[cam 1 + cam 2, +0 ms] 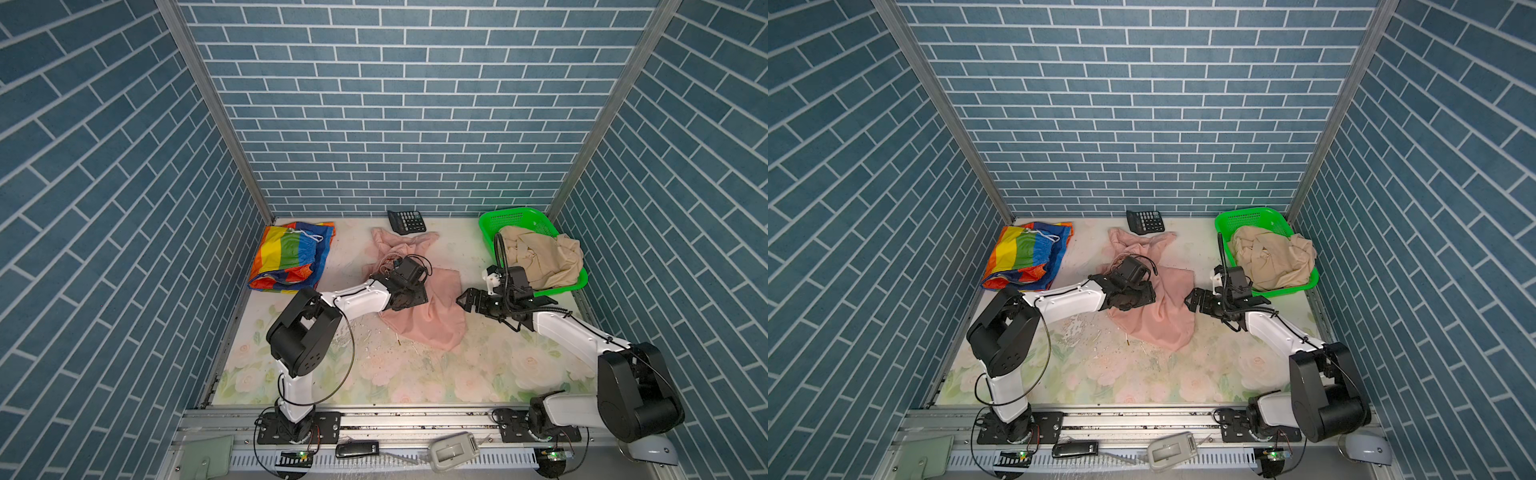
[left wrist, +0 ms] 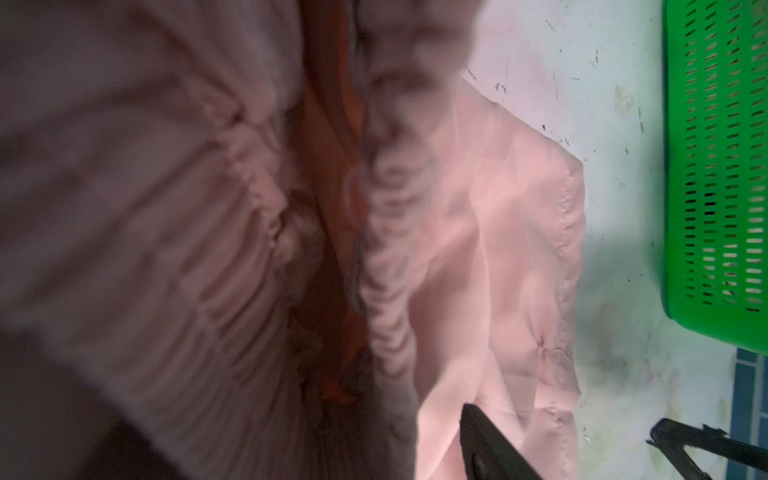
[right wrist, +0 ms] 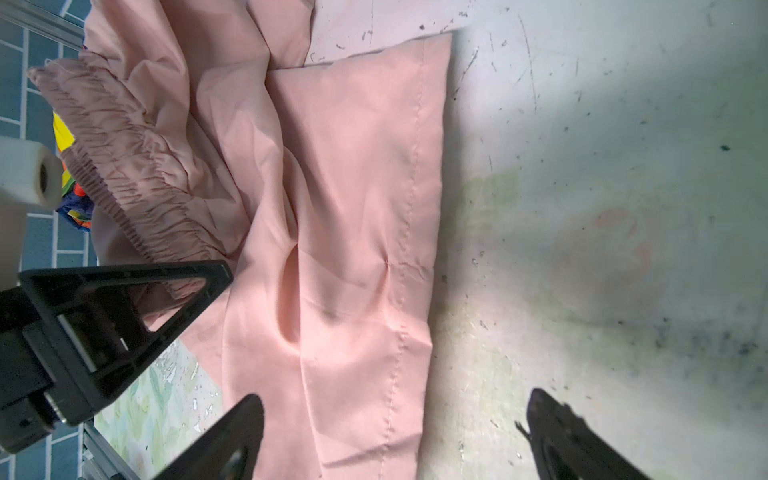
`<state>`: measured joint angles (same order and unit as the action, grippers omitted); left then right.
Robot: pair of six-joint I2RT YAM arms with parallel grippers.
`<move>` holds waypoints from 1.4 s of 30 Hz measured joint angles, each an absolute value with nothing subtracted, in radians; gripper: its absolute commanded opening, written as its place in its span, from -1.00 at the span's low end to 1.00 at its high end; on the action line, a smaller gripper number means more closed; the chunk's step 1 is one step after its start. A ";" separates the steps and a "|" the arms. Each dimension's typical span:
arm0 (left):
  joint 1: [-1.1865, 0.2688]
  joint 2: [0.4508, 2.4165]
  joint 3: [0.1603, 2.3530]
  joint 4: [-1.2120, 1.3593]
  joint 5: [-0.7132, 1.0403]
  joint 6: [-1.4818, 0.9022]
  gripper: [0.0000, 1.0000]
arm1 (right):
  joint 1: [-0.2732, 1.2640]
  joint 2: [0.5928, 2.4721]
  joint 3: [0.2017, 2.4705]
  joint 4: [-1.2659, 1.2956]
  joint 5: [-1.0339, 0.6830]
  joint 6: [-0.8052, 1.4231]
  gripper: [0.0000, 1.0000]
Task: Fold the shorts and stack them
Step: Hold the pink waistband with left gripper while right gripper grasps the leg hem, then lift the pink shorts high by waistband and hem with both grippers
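Note:
In both top views the dusty pink shorts (image 1: 432, 320) (image 1: 1163, 320) lie crumpled at mid-table. My left gripper (image 1: 409, 301) (image 1: 1133, 300) is open over the leg hem, beside their gathered waistband. The left wrist view is filled with blurred pink cloth (image 2: 519, 249); both of its fingers (image 2: 486, 444) show, apart and holding nothing. My right gripper (image 1: 467, 301) (image 3: 397, 399) stands open just over the pink leg hem (image 3: 353, 187), holding nothing. The folded rainbow-striped shorts (image 1: 291, 253) (image 1: 1025, 253) lie at the back left. The beige shorts (image 1: 540, 257) (image 1: 1271, 257) are heaped in the basket.
A green mesh basket (image 1: 494, 220) (image 1: 1229, 220) (image 2: 715, 166) stands at the back right, close behind my right wrist. A black calculator (image 1: 406, 221) lies by the back wall, touching the pink cloth. Blue brick walls close in three sides. Small items lie on the front rail (image 1: 415, 422).

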<state>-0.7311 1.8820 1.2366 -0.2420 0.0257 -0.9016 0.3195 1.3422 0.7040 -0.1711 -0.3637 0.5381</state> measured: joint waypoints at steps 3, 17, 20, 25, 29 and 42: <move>-0.723 1.894 1.248 -0.240 0.015 -0.894 -0.24 | 0.319 1.342 0.697 -0.167 -0.364 0.544 0.97; -0.626 1.800 1.330 -0.285 0.022 -0.810 -1.00 | 0.358 1.297 0.606 -0.157 -0.389 0.546 0.96; -0.580 1.726 1.330 -0.282 0.029 -0.799 -1.00 | 0.394 1.305 0.575 -0.138 -0.390 0.559 0.81; -0.517 1.656 1.324 -0.272 0.052 -0.792 -1.00 | 0.438 1.438 0.581 -0.022 -0.414 0.613 -0.13; -0.458 1.611 1.285 -0.271 0.094 -0.787 -1.00 | 0.434 1.553 0.658 -0.010 -0.419 0.630 -0.92; -0.089 1.383 0.950 -0.158 0.294 -0.834 -1.00 | 0.236 1.880 1.388 -0.313 -0.285 0.454 -1.00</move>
<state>-0.0895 1.3834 0.9501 -0.1577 0.2935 -0.8341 0.2356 1.8801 1.3884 -0.3130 -0.2848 0.4541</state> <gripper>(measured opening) 0.088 0.042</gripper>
